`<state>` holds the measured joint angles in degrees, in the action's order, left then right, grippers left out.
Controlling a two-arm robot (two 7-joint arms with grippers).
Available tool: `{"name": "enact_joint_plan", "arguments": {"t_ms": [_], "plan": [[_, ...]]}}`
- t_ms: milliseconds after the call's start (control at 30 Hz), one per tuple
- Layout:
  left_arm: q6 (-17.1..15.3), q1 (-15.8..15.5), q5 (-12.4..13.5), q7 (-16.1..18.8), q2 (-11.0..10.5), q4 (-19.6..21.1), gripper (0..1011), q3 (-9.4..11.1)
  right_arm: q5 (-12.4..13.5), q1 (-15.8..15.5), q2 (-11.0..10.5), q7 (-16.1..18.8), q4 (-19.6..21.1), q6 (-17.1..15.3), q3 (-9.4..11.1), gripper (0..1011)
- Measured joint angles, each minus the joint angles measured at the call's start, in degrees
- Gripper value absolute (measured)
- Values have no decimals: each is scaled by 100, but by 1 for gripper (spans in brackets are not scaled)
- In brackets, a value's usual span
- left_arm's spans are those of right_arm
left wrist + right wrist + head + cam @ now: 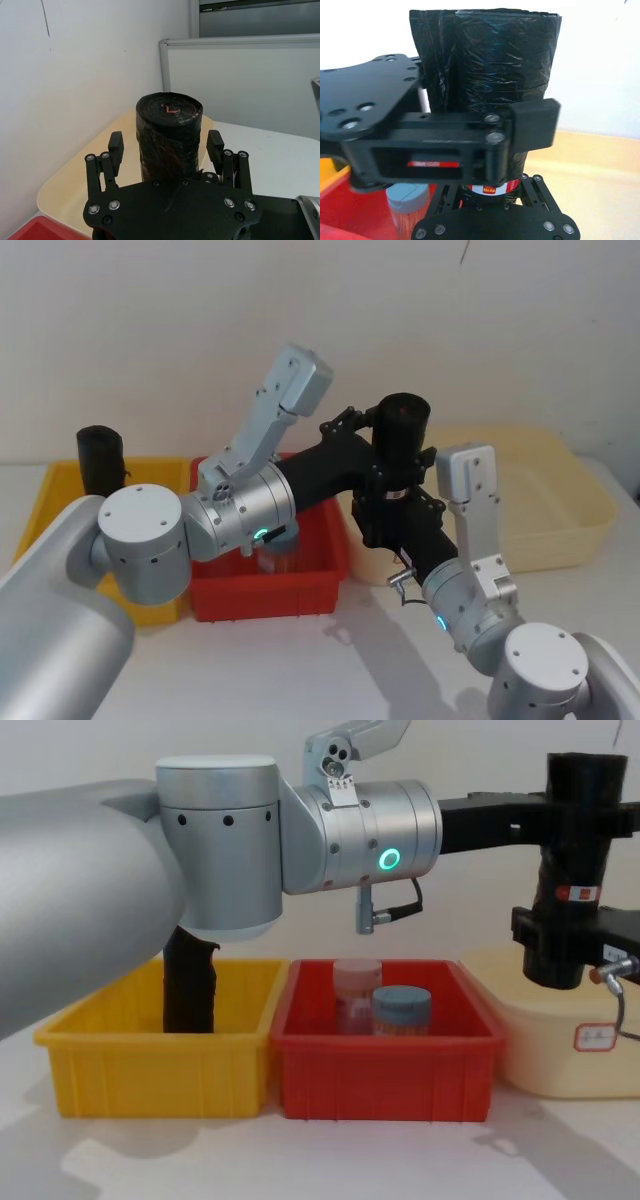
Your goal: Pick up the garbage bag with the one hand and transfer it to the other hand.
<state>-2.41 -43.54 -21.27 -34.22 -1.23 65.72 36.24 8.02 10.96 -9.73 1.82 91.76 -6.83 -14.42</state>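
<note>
Left gripper (165,139), green ring, is loose: its fingers (116,146) straddle the garbage bag (583,790) up high, gaps on both sides. The roll stands upright in mid-air, and the right gripper (492,191) just below looks clamped on its labelled bottom end.

Head cam looking down fwd; chest cam looking level across table (560,1165); wrist cams sitting close; all sharing garbage bag (169,135).

Robot test lab or office corner, bare white wall (180,310), plain white surface (300,660), yellow bin (150,1060), red bin (385,1070), cream tub (540,1055) in a row, grey office partition (240,85) behind
</note>
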Motion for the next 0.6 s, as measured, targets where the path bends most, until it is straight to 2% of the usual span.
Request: {"name": "enact_joint_plan", "arguments": {"t_ms": [267, 600], "plan": [[0, 0, 0, 0, 0, 0, 1001, 0, 12, 159, 22, -14, -211, -68, 154, 469], [0, 0, 0, 0, 0, 0, 1001, 0, -60, 610, -87, -155, -853, -83, 494, 469]]}}
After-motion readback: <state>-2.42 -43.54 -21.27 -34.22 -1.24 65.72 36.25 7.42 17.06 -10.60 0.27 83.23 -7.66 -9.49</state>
